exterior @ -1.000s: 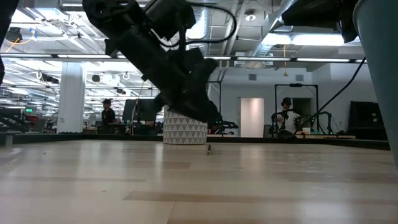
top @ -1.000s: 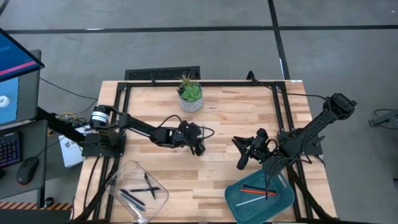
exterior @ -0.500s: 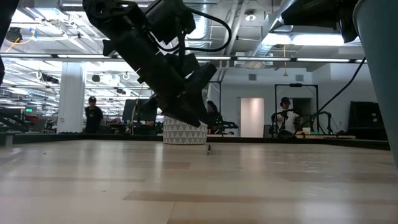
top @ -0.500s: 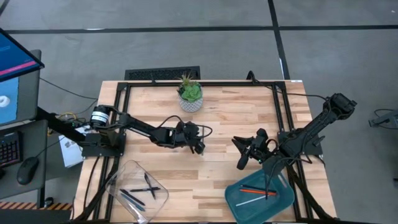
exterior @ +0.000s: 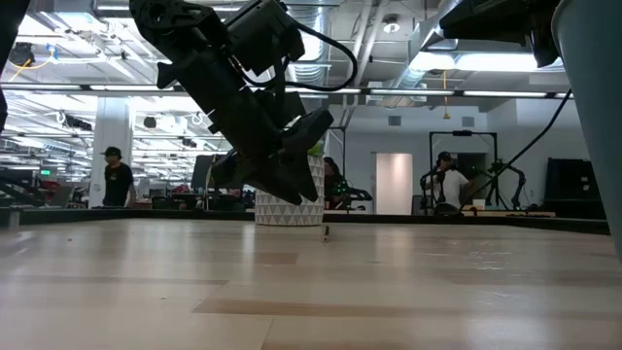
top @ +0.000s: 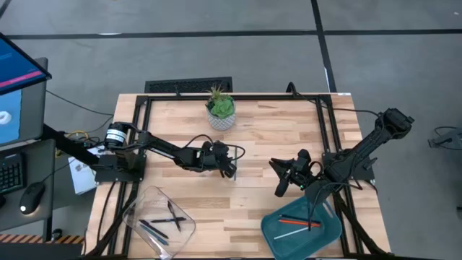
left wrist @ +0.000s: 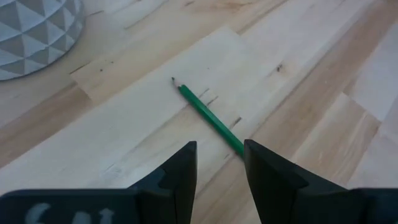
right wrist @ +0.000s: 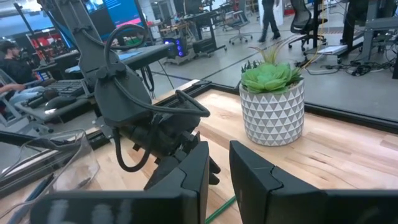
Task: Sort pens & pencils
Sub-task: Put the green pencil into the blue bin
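While left end effector [left wrist: 219, 167] gapes, green pencil [left wrist: 210, 118] on table beyond fingertips

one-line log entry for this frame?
left end effector: open, over green pencil on table | right end effector: idle, empty

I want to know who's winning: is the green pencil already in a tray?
No, the green pencil lies on the bare wooden table, in front of the left gripper.

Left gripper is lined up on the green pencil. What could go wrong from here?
1. The left gripper stands open over one end of the green pencil, not its middle; a grip there may let it swing or slip.
2. The plant pot sits close by; lifting could nudge it.
3. The right gripper waits nearby, so carrying across risks a clash.
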Controlling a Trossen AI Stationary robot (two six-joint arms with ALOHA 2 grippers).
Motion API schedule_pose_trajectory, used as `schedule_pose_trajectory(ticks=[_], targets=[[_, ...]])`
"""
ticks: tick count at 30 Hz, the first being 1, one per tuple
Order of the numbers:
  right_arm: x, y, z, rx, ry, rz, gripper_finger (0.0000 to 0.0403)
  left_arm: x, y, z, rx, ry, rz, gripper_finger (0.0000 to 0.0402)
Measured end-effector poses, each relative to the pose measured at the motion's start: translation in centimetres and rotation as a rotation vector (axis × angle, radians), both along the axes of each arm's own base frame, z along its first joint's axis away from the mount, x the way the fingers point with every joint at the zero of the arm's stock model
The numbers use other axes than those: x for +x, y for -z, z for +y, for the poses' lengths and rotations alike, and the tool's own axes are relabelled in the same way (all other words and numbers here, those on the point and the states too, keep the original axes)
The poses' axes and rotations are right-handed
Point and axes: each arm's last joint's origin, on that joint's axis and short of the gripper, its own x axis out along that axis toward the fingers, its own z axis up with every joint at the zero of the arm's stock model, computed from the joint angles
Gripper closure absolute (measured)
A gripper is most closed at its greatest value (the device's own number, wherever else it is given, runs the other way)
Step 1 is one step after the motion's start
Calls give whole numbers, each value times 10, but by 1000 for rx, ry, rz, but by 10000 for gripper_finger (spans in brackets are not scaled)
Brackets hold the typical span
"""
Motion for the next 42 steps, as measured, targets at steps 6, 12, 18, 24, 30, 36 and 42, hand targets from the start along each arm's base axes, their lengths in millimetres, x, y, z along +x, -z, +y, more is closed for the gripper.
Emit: schedule_pose_trajectory(ticks=[6,12,18,24,30,36,42], targets=[[0,0,0,0,0,0,316,4,-2,-5,-29,144,0,280],[0,0,0,0,0,0,316,4,-2,-5,-3,191,10,280],[0,0,0,0,0,0,316,9,-6,-12,-4,298,-31,280],[0,0,0,0,0,0,316,11,-9,-19,13,372,-55,280],[0,0,0,0,0,0,316,10,-9,-19,18,374,-49,283],[0,0,0,0,0,1,316,10,-9,-19,26,380,-43,312],[0,0,0,0,0,1,316,10,-8,-19,29,389,-41,348]])
